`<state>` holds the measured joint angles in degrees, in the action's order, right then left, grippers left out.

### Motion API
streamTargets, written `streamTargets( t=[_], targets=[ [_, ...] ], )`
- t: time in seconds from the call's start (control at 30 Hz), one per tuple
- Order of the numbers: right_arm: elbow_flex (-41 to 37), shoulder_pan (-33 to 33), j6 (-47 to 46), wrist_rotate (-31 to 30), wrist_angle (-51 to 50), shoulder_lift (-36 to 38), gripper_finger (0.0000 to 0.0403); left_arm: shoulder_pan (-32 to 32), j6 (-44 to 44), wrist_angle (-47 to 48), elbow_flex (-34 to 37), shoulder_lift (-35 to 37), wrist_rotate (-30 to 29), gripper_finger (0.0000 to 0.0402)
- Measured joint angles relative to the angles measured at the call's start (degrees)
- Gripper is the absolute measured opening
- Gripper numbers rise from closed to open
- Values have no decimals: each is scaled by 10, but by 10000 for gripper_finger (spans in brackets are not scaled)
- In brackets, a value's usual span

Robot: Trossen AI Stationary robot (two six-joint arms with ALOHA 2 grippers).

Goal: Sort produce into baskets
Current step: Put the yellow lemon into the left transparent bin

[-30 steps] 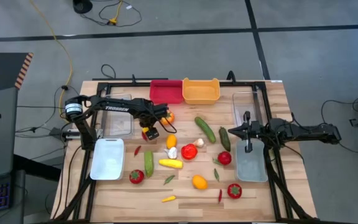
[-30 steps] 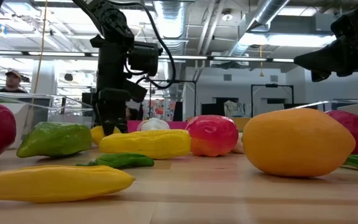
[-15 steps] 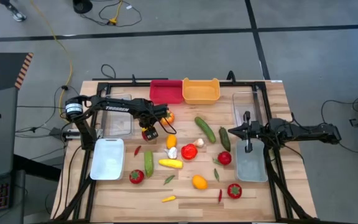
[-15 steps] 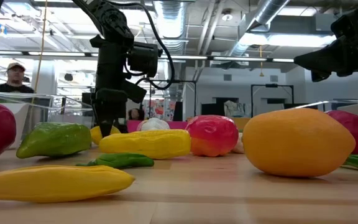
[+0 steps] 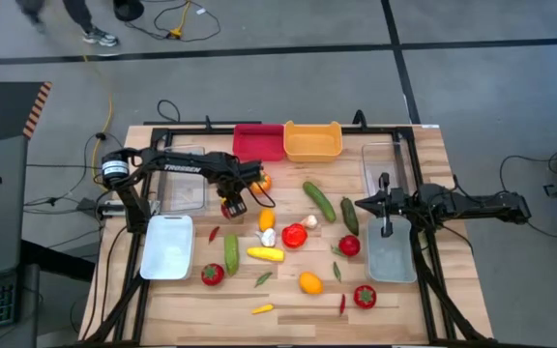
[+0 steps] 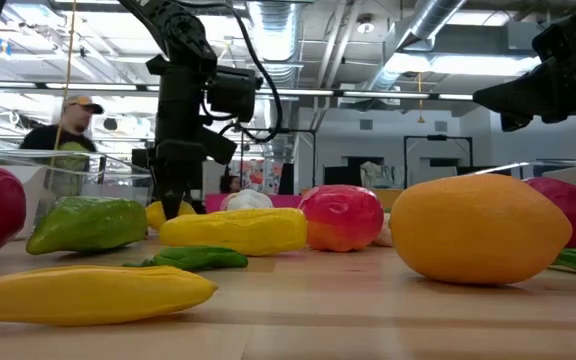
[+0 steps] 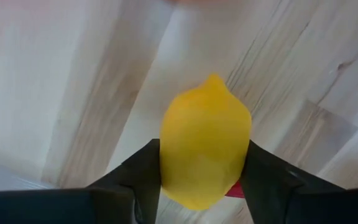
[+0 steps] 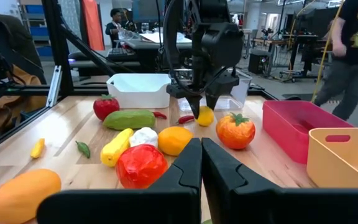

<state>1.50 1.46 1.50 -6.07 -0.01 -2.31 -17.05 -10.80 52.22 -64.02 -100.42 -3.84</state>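
Lemon [image 7: 205, 146]: small, smooth, bright yellow, pointed tip.
Left gripper [image 5: 230, 206]: fingers pressed against the lemon's sides.
Right gripper [image 8: 201, 163]: closed, empty.

A yellow lemon [image 7: 205, 149] is sitting at centre frame between the left claw [image 7: 199, 180] fingers, both touching it, over the wooden table [image 7: 73, 81].

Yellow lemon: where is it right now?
Between the left hand's fingers, the yellow lemon sits on the table's left-centre in the high view, beside the orange tomato.
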Motion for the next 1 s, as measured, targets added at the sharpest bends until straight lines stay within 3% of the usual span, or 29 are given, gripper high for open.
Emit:
streamTargets(
  t=[0.6, 1.0],
  targets=[
    [0, 0, 0, 0, 0, 0, 36, -26, 103, 46, -214, 0, -2, 174],
    [0, 0, 0, 0, 0, 0, 36, -68, 132, 234, -320, 0, -3, 174]
  ],
)
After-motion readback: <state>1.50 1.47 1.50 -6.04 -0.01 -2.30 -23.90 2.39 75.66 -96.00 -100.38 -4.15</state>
